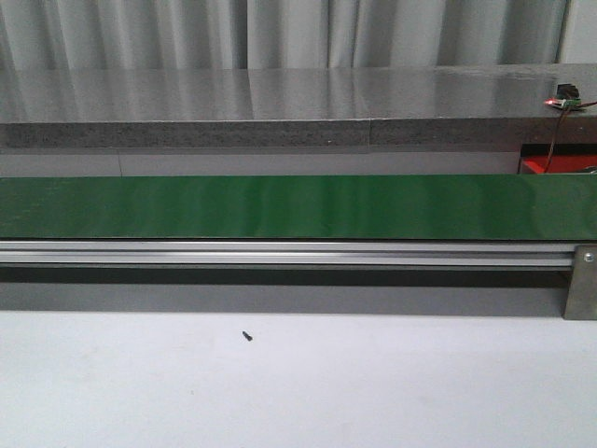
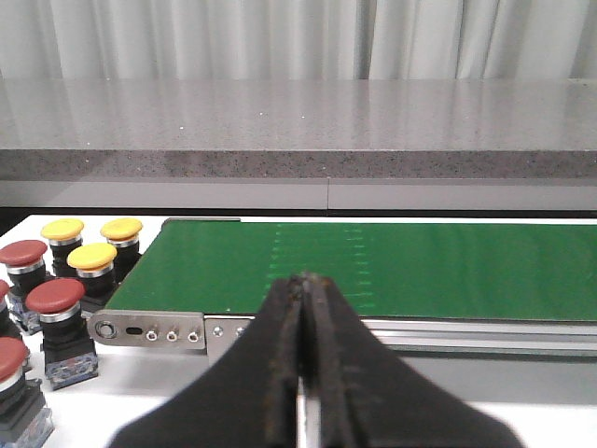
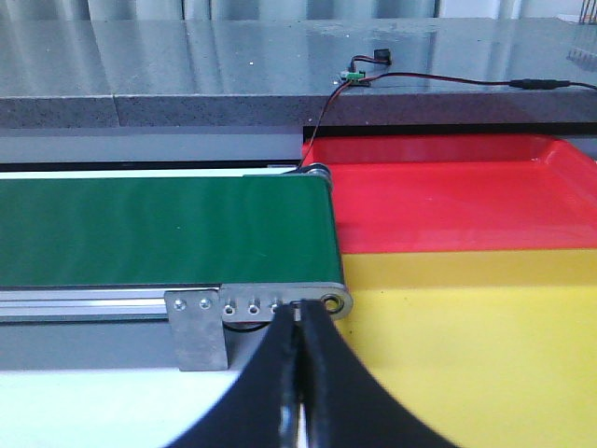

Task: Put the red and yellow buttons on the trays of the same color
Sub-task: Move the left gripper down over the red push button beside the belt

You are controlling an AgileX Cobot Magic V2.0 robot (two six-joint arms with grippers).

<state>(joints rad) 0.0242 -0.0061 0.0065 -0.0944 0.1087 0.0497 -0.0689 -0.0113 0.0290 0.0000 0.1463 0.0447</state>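
A green conveyor belt (image 1: 298, 207) is being shown stretched across the front view, carried on an aluminium rail (image 1: 280, 254), with a grey stone counter (image 1: 280, 103) behind it at 12 o'clock and a white table (image 1: 298, 383) in front at 6 o'clock. A small dark screw (image 1: 247, 335) is lying on the table, well apart from the belt. Neither arm is being seen in the front view.

In the left wrist view, the left gripper (image 2: 304, 308) is being held with its fingers pressed together, nothing between them. The red buttons (image 2: 55, 297) and yellow buttons (image 2: 91, 258) are being seen standing upright in a cluster on the table, just beside the belt's end at about 9 o'clock from the gripper.

In the right wrist view, the right gripper (image 3: 300, 322) is likewise being held closed on nothing. The red tray (image 3: 448, 191) is lying beyond the yellow tray (image 3: 466, 327), the two touching edge to edge, just beside the belt's other end. A small circuit board with a wire (image 3: 359, 77) is resting on the counter at 12 o'clock.
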